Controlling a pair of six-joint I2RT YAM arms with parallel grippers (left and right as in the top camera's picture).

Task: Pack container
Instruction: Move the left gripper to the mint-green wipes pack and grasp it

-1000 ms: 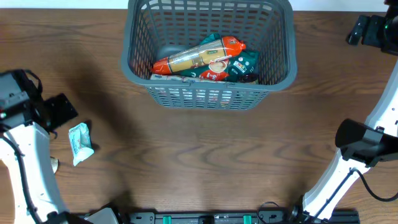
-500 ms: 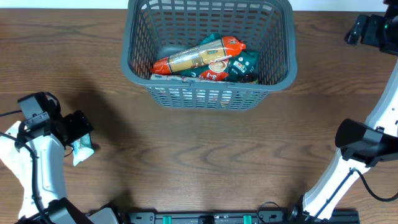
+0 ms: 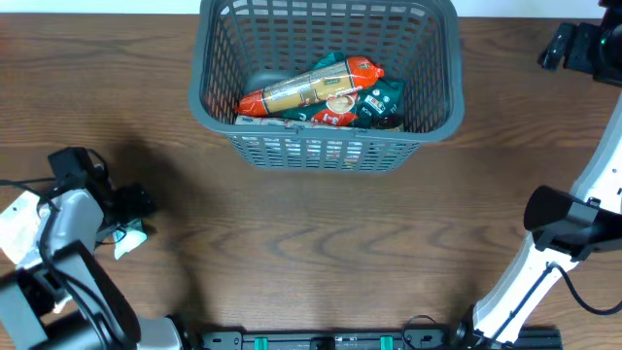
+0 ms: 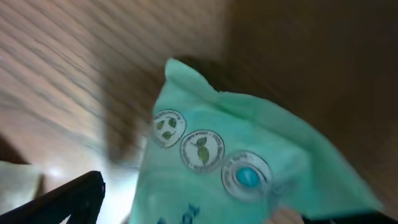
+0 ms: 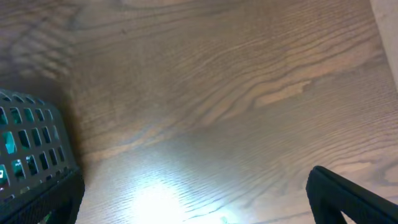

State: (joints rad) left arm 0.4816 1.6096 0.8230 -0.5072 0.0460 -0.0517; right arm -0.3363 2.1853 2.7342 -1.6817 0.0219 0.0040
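The container (image 3: 442, 117), a large dark grey lattice basket, stands at the back centre and holds an orange pasta packet (image 3: 311, 89) and a dark green packet (image 3: 379, 100). A small teal packet (image 3: 129, 236) lies on the table at the left. My left gripper (image 3: 131, 206) is right over it. In the left wrist view the teal packet (image 4: 249, 155) fills the lower middle of the frame, and the left gripper's (image 4: 205, 208) open fingers stand on either side of it. My right gripper (image 3: 571, 44) is open and empty at the back right. In the right wrist view the right gripper (image 5: 193, 199) is above bare wood.
The wooden table (image 3: 321, 243) has an edge along the back. A corner of the basket (image 5: 28, 146) shows at the left of the right wrist view. The right arm's base (image 3: 564, 219) stands at the right.
My left arm has swung toward the front and right and come down over the teal packet, which now lies mostly under the gripper. The right arm and the basket have not moved.
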